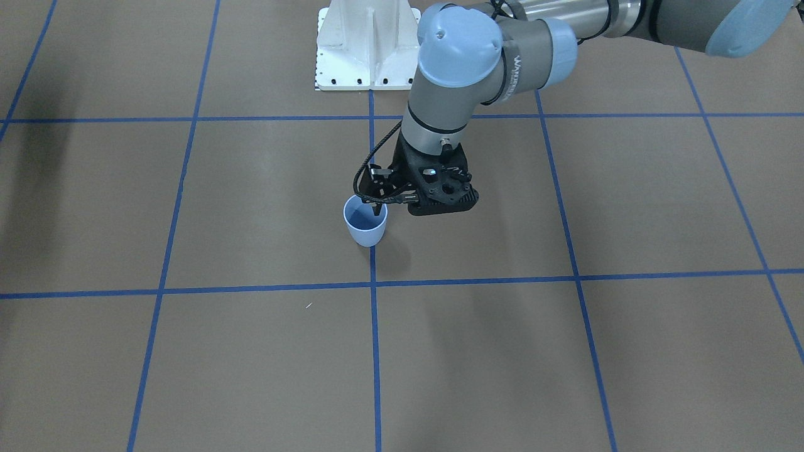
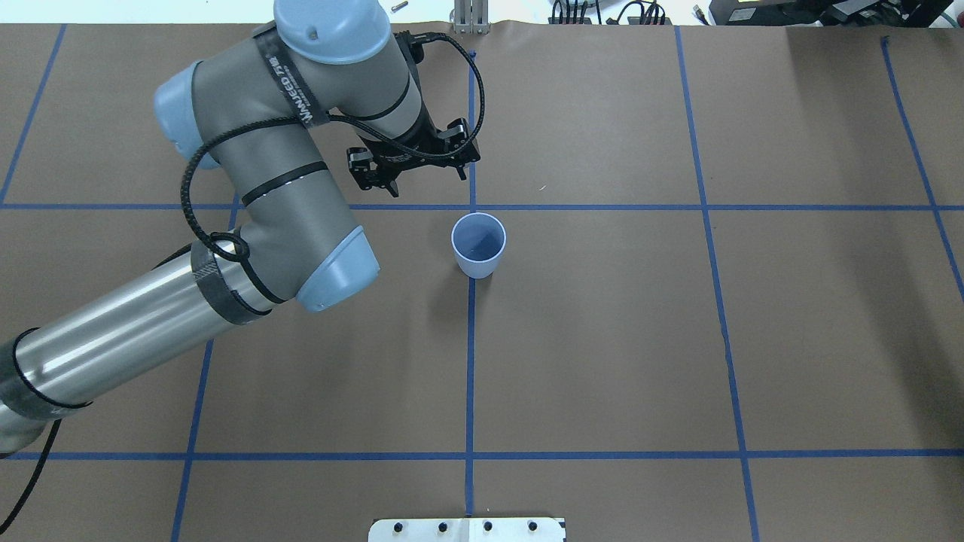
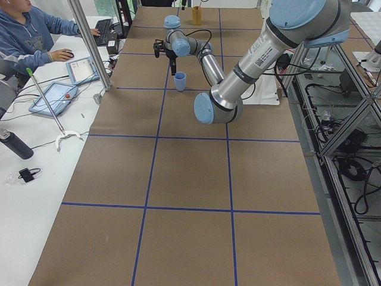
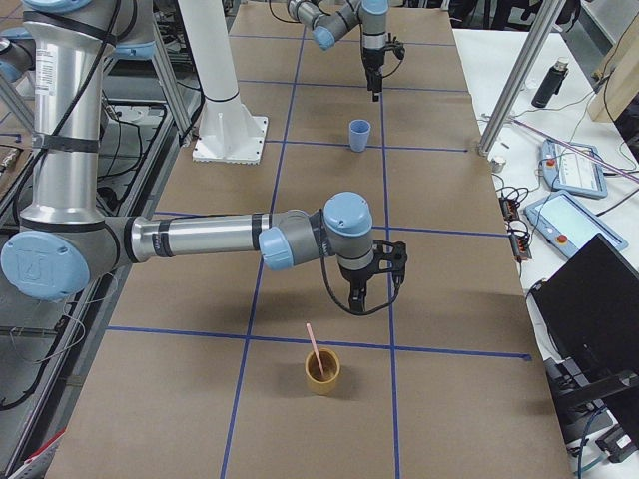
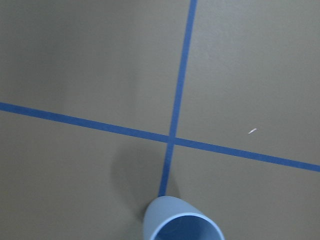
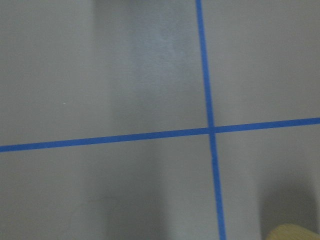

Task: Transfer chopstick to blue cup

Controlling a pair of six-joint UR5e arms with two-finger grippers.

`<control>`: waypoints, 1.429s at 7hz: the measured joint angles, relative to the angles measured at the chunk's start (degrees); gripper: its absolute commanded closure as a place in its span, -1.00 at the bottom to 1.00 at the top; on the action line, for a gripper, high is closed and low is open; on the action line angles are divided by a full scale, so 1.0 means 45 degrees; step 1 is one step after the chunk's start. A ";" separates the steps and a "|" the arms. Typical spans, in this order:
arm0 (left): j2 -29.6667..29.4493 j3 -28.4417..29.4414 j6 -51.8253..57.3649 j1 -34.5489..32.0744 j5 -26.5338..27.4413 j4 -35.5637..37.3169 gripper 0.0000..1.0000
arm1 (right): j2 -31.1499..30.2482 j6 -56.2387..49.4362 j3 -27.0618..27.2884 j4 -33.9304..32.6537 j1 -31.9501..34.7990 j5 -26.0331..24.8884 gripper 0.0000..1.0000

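Observation:
The blue cup (image 2: 479, 245) stands upright and empty on the brown table, also seen in the front view (image 1: 365, 221) and the left wrist view (image 5: 182, 224). My left gripper (image 2: 427, 182) hangs open and empty above the table, close over the cup. The pale pink chopstick (image 4: 315, 342) stands tilted in a tan cup (image 4: 321, 371) at the table's right end. My right gripper (image 4: 357, 302) points down just beyond that tan cup; it is open. The tan cup's rim (image 6: 295, 233) shows at the corner of the right wrist view.
Blue tape lines (image 2: 471, 361) grid the table. The white robot base (image 1: 367, 44) stands at the table's robot side. An operator (image 3: 30, 36) sits at a side desk with tablets (image 3: 53, 97). Metal frame posts (image 4: 519, 75) stand along the far edge.

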 measured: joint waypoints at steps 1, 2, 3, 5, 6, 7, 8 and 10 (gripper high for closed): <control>0.0308 -0.0140 0.0142 -0.0085 -0.0008 -0.0081 -0.95 | -0.0999 -0.0577 0.0550 -0.0418 0.0606 -0.0062 -0.85; 0.0432 -0.0177 0.0192 -0.0123 -0.0003 -0.0124 -0.95 | -0.1865 -0.0810 0.0924 -0.0537 0.0896 -0.0304 -0.73; 0.0479 -0.0183 0.0208 -0.0142 0.0007 -0.0140 -0.95 | -0.2358 -0.0898 0.1008 -0.0549 0.0979 -0.0626 -0.60; 0.0541 -0.0195 0.0215 -0.0143 0.0013 -0.0190 -0.95 | -0.2466 -0.0868 0.0833 -0.0548 0.0965 -0.0809 -0.59; 0.0656 -0.0202 0.0211 -0.0139 0.0019 -0.0355 -0.95 | -0.2382 -0.0755 0.0696 -0.0547 0.0892 -0.0713 -0.57; 0.0805 -0.0205 0.0203 -0.0136 0.0027 -0.0560 -0.95 | -0.2300 -0.0639 0.0627 -0.0547 0.0791 -0.0544 -0.33; 0.0896 -0.0214 0.0194 -0.0136 0.0031 -0.0683 -0.95 | -0.2247 -0.0588 0.0578 -0.0547 0.0728 -0.0411 0.10; 0.0960 -0.0225 0.0162 -0.0122 0.0033 -0.0746 -0.95 | -0.2220 -0.0566 0.0499 -0.0543 0.0696 -0.0332 0.66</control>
